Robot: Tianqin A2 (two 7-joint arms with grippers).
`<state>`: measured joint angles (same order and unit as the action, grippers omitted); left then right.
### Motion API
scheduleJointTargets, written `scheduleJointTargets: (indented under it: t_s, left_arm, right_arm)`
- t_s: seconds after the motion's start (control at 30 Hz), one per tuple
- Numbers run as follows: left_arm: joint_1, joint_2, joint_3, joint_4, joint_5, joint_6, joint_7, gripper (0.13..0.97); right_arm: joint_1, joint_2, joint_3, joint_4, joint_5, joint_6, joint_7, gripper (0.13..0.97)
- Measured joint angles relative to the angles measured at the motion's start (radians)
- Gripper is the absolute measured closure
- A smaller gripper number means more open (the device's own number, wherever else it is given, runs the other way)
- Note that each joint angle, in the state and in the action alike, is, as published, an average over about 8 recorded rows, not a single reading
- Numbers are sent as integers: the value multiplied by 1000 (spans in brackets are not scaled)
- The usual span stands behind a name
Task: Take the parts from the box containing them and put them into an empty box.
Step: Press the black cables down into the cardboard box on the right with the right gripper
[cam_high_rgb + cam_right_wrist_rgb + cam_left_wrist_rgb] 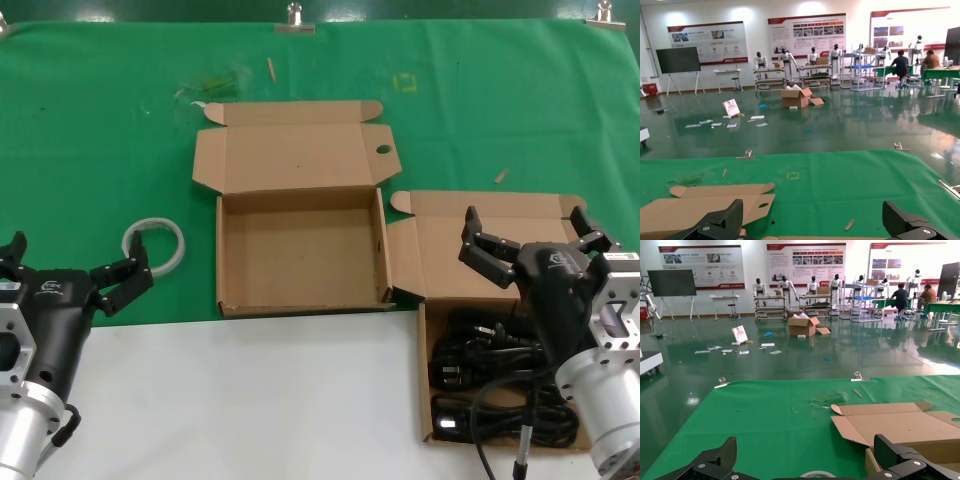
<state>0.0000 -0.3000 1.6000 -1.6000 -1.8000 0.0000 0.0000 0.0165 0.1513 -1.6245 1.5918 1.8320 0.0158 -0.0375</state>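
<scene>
The black power cords point(495, 375) lie tangled in loose coils inside the brown cardboard mailer box point(425, 380) at the robot's right, near the table's front edge, its lid folded back onto the green cloth point(90, 150). The right gripper point(537, 240) hangs above the far part of this box with its fingers spread wide and nothing between them. So the step in hand looks like the first pick: no cord is lifted, and the empty mailer box point(300, 305) beside it, toward the centre, holds nothing.

The left gripper point(72, 272) waits at the near left, fingers also apart and empty, close to a white ring of tape point(155, 245) that is no part of the job.

Judging from this, the next move calls for the right gripper to descend into the cord pile and close on 1 coil or a plug, not on the cardboard wall. The cables overlap, so lifting 1 may drag others along. The carry then goes toward the robot's left, over the 2 neighbouring box walls.
</scene>
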Motion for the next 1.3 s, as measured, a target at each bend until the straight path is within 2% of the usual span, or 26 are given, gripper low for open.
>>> scheduleJointTargets:
  t_s: [0.87, 1.3]
  left_arm:
    - [0, 0, 0, 0, 0, 0, 0, 132]
    - [0, 0, 0, 0, 0, 0, 0, 132]
  right_arm:
    - [0, 0, -2, 0, 1, 2, -1, 129]
    - [-82, -3, -106, 46, 133, 176, -105, 129]
